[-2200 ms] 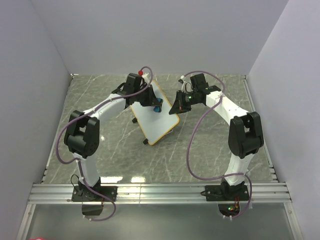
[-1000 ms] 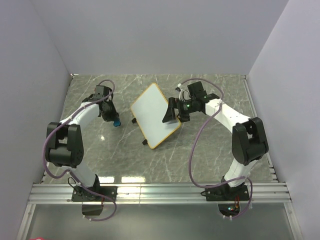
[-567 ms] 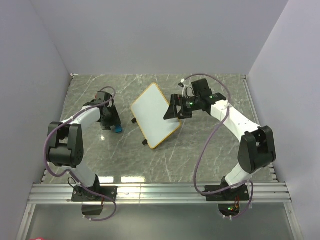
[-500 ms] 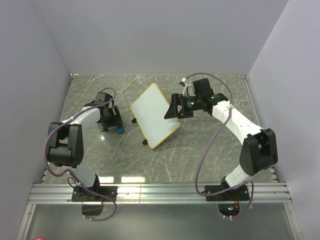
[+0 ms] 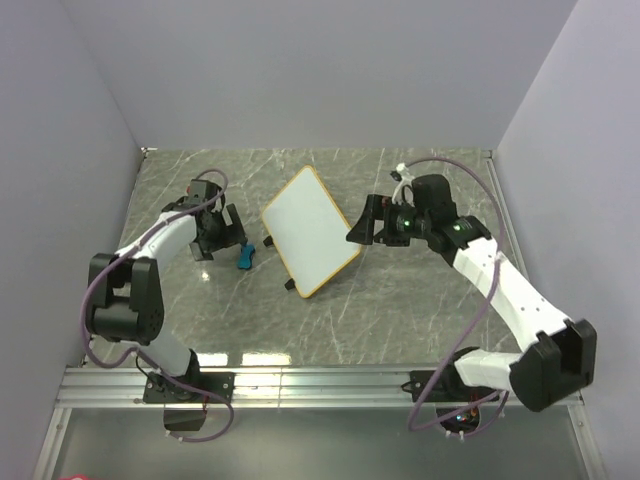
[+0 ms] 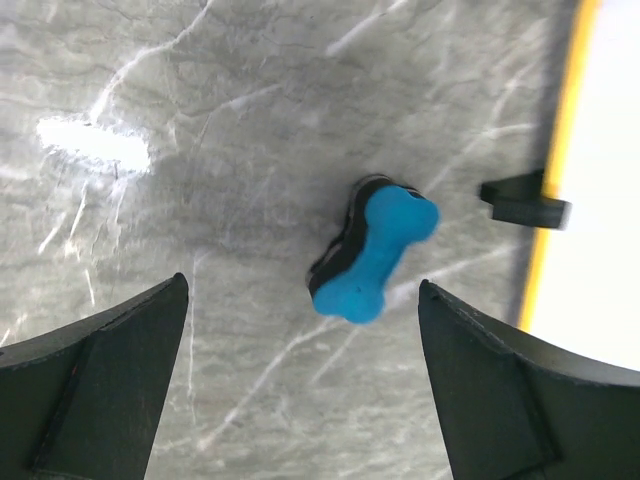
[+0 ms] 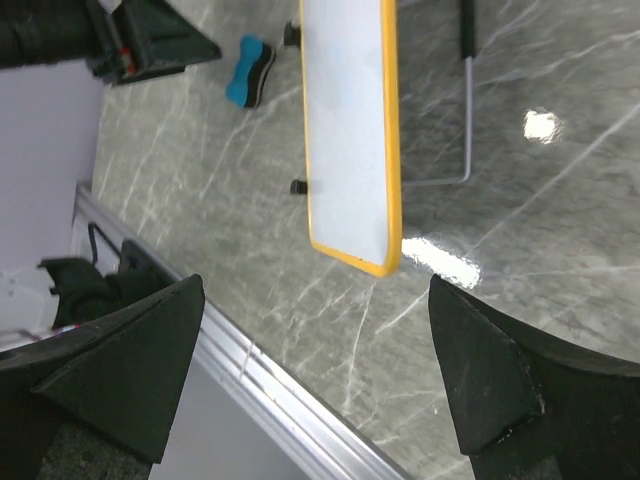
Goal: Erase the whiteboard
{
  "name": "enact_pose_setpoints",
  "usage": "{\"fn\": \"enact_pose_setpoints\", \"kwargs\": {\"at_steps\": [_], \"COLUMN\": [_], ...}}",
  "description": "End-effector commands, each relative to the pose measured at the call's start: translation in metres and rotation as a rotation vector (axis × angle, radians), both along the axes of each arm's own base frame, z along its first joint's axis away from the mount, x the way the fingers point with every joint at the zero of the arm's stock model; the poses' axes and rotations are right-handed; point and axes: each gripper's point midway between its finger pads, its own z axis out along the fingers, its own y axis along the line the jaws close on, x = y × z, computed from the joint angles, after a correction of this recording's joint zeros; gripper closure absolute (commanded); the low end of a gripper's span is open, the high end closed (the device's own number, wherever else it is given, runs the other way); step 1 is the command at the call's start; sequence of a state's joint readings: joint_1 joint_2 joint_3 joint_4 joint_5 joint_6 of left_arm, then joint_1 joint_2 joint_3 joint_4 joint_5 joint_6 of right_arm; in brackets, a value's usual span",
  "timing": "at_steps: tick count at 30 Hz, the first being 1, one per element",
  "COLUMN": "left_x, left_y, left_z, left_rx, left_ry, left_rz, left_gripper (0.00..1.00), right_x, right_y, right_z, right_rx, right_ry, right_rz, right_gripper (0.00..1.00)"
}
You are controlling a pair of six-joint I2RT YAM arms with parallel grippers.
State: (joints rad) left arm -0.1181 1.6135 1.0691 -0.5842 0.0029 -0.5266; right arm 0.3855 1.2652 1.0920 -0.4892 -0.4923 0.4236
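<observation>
My left gripper (image 5: 230, 230) hangs over the bench (image 5: 420, 300) at the 9 o'clock side of the top view, its jaws spread wide and holding nothing. Through my left wrist camera the blue, bone-shaped eraser (image 6: 372, 255) lies flat on the marbled surface, seen in the gap between my fingers and touching neither. From above it sits at 5 o'clock of that gripper. Just beside the eraser, at its 3 o'clock, the whiteboard (image 5: 310, 228) rests near the middle of the bench. Its long sides run from 11 to 5 o'clock, its face is white inside the yellow frame, and one black foot (image 6: 522, 205) pokes out toward the eraser. At the board's 3 o'clock edge my right gripper (image 5: 364, 226) hovers, jaws wide too, gripping nothing
</observation>
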Motion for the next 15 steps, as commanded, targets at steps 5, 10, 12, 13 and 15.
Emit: {"fn": "enact_pose_setpoints", "kwargs": {"at_steps": [5, 10, 12, 13, 15], "left_x": [-0.003, -0.026, -0.033, -0.038, -0.050], "left_y": [-0.003, -0.020, -0.029, -0.045, -0.067], "left_z": [0.064, 0.089, 0.107, 0.119, 0.141], "left_rx": [-0.052, -0.111, -0.125, -0.138, -0.165], "left_ry": [-0.152, -0.187, -0.218, -0.236, -0.288], "left_rz": [0.055, 0.067, 0.045, -0.004, -0.070], "left_gripper": [0.01, 0.01, 0.00, 0.01, 0.00], "right_x": [-0.015, -0.052, -0.064, -0.075, -0.089], "right_y": [-0.019, -0.019, -0.019, -0.022, -0.025], "right_z": [0.039, 0.053, 0.060, 0.063, 0.066], "right_rx": [0.059, 0.152, 0.215, 0.246, 0.301], "right_ry": [-0.166, -0.188, -0.196, -0.221, -0.230], "right_rz": [-0.103, -0.052, -0.061, -0.061, -0.075], "right_gripper": [0.00, 0.00, 0.00, 0.00, 0.00]}}
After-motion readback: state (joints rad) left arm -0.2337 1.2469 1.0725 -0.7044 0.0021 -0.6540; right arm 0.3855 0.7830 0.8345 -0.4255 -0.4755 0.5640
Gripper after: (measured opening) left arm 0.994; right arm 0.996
